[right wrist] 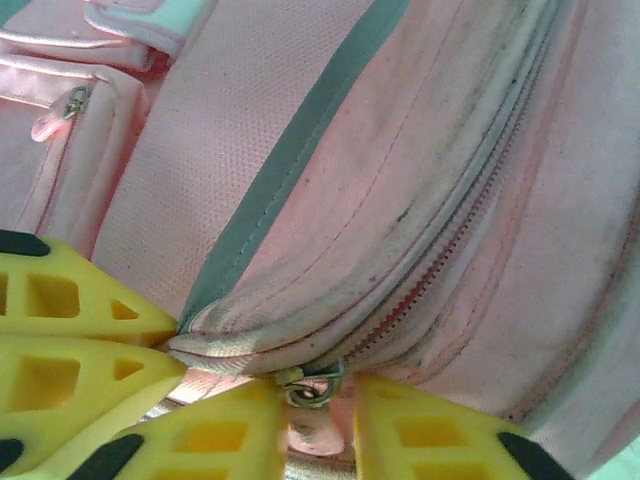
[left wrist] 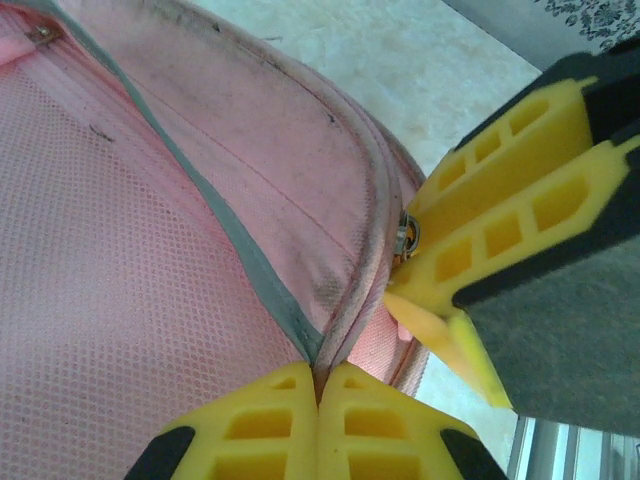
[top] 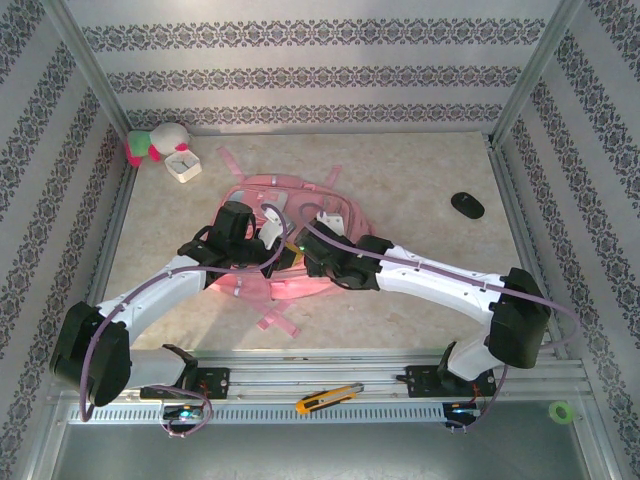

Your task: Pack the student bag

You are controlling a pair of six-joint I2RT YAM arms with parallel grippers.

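The student bag [top: 300, 288] lies mid-table; our left gripper [left wrist: 320, 400] is clamped on its seam, just beside the zip pull [right wrist: 312, 385] — our right gripper [right wrist: 318, 420] straddles that pull, jaws nearly together; we cannot tell whether they grip — the zip track runs away from them.

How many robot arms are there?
2. The left arm reaches in from the left, its fingers pinching the student bag at its edge. The right arm reaches in from the right, its fingers on the zip pull.

You've got no legible txt, labels, brands, nos. or signs here; white patch [right wrist: 150, 22] on bag [right wrist: 420, 180] is too cropped to read.
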